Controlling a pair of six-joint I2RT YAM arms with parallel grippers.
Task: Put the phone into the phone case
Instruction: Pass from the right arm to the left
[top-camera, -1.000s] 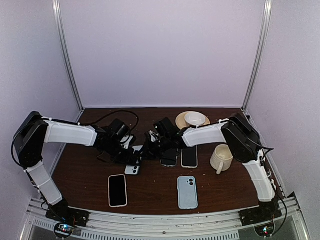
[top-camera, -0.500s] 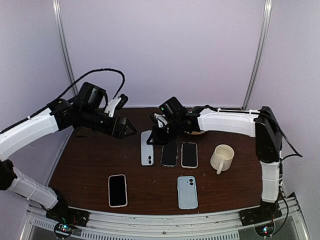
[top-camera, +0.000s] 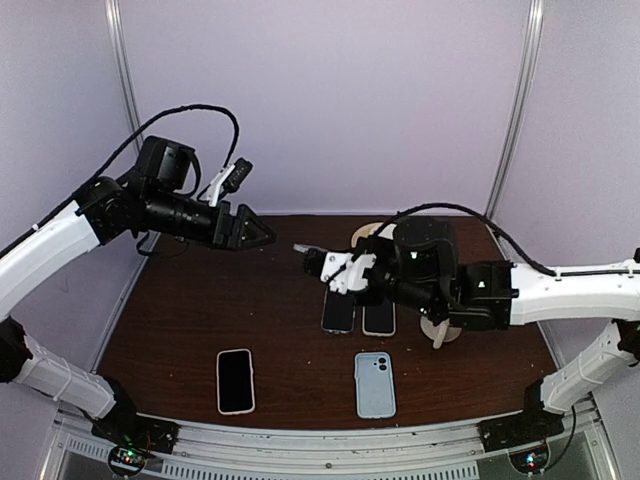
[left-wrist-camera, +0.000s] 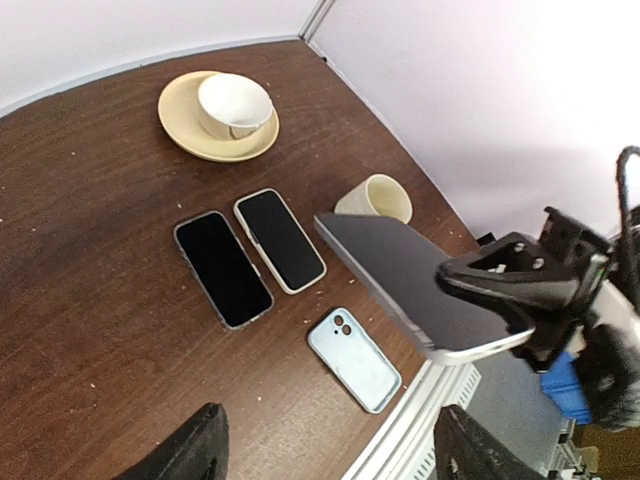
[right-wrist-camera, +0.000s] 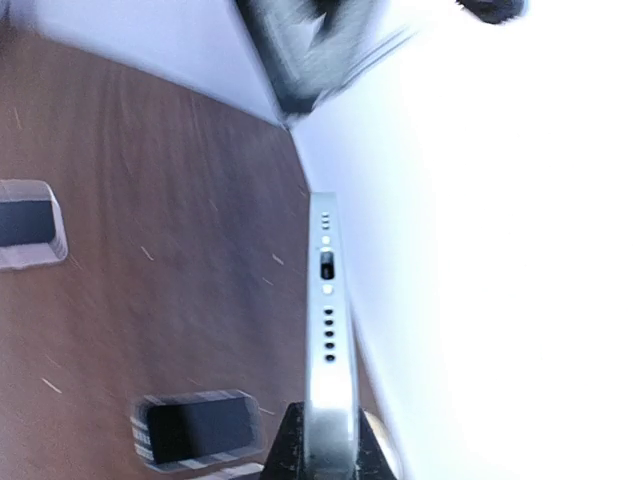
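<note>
The pale walls (top-camera: 320, 100) closed your bench (top-camera: 170, 330) in on the left, rear and right, leaving only the front edge open. The widest stretch of bare wood ran down the left side, from the rear left corner to the front edge.

Your left arm (top-camera: 60, 240) was raised high over the rear left corner and reached toward the middle. The left gripper (top-camera: 258, 232) was spread wide with nothing between its fingers. Your right arm (top-camera: 560, 295) lay stretched across from the right edge, above the mug (left-wrist-camera: 375, 197). The right gripper (top-camera: 335, 268) was clamped on one end of the phone (left-wrist-camera: 410, 285). It held the phone in the air over the middle of the bench, tilted steeply and touching nothing else.

Toward the rear edge sat a saucer (left-wrist-camera: 190, 135) with a bowl (left-wrist-camera: 235, 100) on it. Two dark-screened phones (top-camera: 339, 313) lay side by side at mid-bench, just beside each other and below the lifted phone. A black phone (top-camera: 235, 380) lay near the front edge, left of centre. The light blue phone case (top-camera: 375, 384) lay flat near the front edge, right of centre, apart from everything else, with bare wood on all its sides.
</note>
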